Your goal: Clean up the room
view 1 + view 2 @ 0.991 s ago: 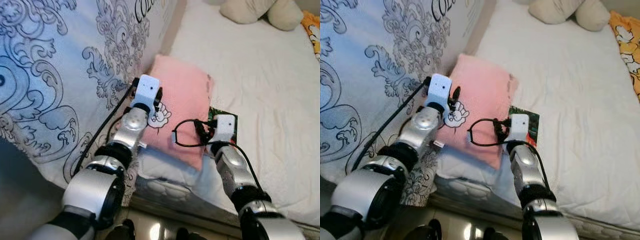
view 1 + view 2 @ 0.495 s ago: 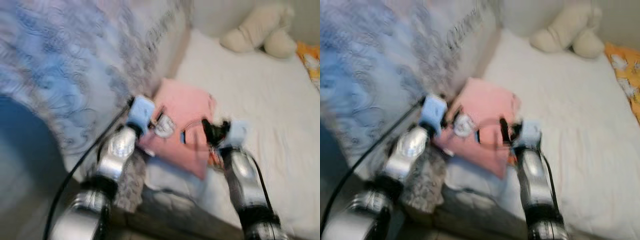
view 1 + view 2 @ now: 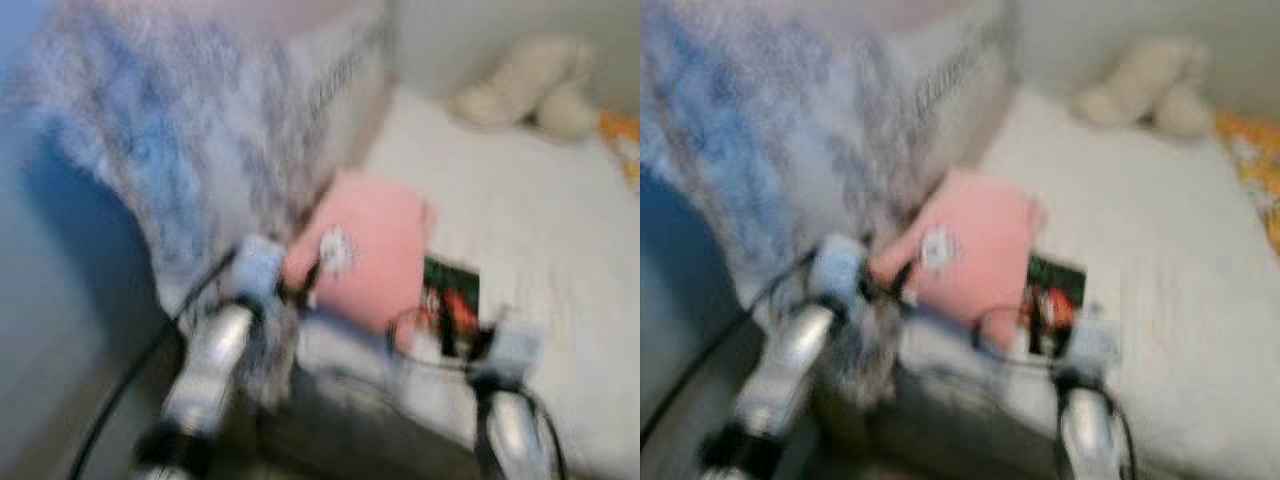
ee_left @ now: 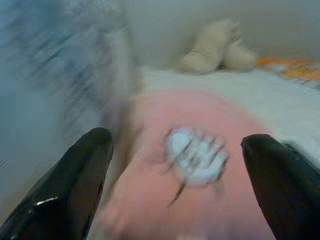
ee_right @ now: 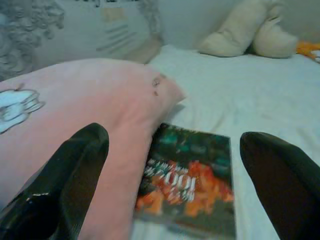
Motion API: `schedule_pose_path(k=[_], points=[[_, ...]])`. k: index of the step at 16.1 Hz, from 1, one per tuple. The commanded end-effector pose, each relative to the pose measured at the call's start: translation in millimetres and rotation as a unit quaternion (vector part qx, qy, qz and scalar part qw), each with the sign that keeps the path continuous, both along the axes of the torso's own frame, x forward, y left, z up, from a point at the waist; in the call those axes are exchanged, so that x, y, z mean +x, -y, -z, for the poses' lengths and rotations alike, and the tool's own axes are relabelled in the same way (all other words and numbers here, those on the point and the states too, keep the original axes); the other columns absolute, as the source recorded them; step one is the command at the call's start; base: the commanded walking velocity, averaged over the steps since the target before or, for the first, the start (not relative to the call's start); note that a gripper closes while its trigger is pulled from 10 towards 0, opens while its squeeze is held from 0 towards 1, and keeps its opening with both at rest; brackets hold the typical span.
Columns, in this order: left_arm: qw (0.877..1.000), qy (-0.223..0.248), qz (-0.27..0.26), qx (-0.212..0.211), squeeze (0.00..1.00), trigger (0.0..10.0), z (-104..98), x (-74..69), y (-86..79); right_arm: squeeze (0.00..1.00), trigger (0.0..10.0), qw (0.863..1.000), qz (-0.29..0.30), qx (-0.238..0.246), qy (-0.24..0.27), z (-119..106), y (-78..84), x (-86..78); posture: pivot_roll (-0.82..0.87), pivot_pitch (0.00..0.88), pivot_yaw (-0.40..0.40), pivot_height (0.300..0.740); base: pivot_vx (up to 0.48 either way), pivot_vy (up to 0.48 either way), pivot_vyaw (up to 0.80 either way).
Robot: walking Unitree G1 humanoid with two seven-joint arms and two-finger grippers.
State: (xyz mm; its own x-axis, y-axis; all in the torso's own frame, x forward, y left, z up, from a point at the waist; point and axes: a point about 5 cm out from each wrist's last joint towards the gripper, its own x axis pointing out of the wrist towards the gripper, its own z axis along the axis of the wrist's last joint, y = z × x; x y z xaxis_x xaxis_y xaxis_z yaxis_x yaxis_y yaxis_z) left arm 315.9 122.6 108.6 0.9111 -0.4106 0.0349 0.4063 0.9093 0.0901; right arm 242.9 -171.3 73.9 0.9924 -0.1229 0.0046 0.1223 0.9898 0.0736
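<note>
Both head views have swung since a second ago and are now badly blurred, so we read the shift as our camera's; against the bedding, our two arms sit nearer the mattress edge than before. Our left gripper (image 4: 175, 165) stands wide open, its two black fingers (image 4: 65, 185) spread either side of the pink pillow (image 4: 200, 200), which carries one white cartoon print (image 4: 196, 155). Our right gripper (image 5: 170, 175) is open as well, its fingers framing one book (image 5: 192, 185) with a dark green and orange cover; neither holds anything. We count one pink pillow (image 3: 375, 245) on the white bed (image 3: 540, 220), with the book (image 3: 450, 295) lying flat just beside it and partly tucked under its edge. One cream plush toy (image 5: 250, 32) rests well apart, far up the bed. One blue-and-white patterned quilt (image 3: 200, 130) hangs along the robot's left side. An orange patterned cloth (image 3: 1250, 165) shows at the bed's far right edge.
</note>
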Motion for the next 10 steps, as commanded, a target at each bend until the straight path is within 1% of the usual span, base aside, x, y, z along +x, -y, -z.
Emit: schedule_pose_path(k=[1, 2, 3, 4, 6, 8, 9, 10], points=[[1.000, 0.004, 0.010, 0.000, 0.00, 10.0, -4.2, 2.4, 4.5, 0.99, 10.0, 1.000, 0.007, -0.006, -0.014, 4.1, 2.2, -2.4, -0.02, 0.000, -0.040, 0.740, 0.000, -0.480, 0.00], [1.000, 0.005, -0.024, -0.009, 0.00, 10.0, -2.5, 3.7, 6.8, 0.00, 10.0, 0.999, 0.021, -0.004, -0.028, 4.8, 6.5, 3.3, 0.00, 0.000, -0.058, 0.740, 0.000, -0.480, 0.00], [0.995, -0.016, -0.079, -0.056, 0.00, 10.0, -3.4, 5.2, 7.7, 0.00, 10.0, 1.000, 0.004, -0.007, -0.020, -5.4, 3.7, 21.9, 0.02, 0.000, -0.061, 0.740, 0.000, -0.480, 0.00], [0.995, -0.009, -0.080, -0.054, 0.00, 10.0, -5.2, 2.8, 8.0, 0.00, 10.0, 1.000, -0.012, -0.013, -0.019, -7.9, 0.8, 28.5, 0.02, 0.000, -0.066, 0.740, 0.000, -0.480, 0.00], [0.996, -0.008, -0.076, -0.056, 0.00, 10.0, -4.4, -0.7, 6.5, 0.00, 10.0, 0.999, -0.030, -0.022, -0.014, -10.3, -2.9, 32.6, 0.02, 0.000, -0.065, 0.740, 0.000, -0.480, 0.00], [0.995, -0.010, -0.080, -0.057, 0.00, 10.0, -2.2, -2.3, 6.6, 0.00, 10.0, 0.997, -0.059, -0.055, -0.014, -7.7, -11.4, 36.3, 0.02, 0.000, -0.042, 0.740, 0.000, -0.480, 0.00], [0.995, -0.008, -0.086, -0.056, 0.00, 10.0, -2.3, -3.3, 7.0, 0.00, 10.0, 0.997, -0.056, -0.048, -0.019, -5.6, -12.4, 38.8, 0.03, 0.000, -0.042, 0.740, 0.000, -0.480, 0.00], [0.994, 0.005, -0.097, -0.053, 0.00, 10.0, -7.0, -4.1, 3.4, 0.00, 10.0, 0.998, -0.051, -0.024, -0.026, -3.6, -12.5, 39.3, 0.03, 0.000, -0.041, 0.740, 0.000, -0.480, 0.00]])
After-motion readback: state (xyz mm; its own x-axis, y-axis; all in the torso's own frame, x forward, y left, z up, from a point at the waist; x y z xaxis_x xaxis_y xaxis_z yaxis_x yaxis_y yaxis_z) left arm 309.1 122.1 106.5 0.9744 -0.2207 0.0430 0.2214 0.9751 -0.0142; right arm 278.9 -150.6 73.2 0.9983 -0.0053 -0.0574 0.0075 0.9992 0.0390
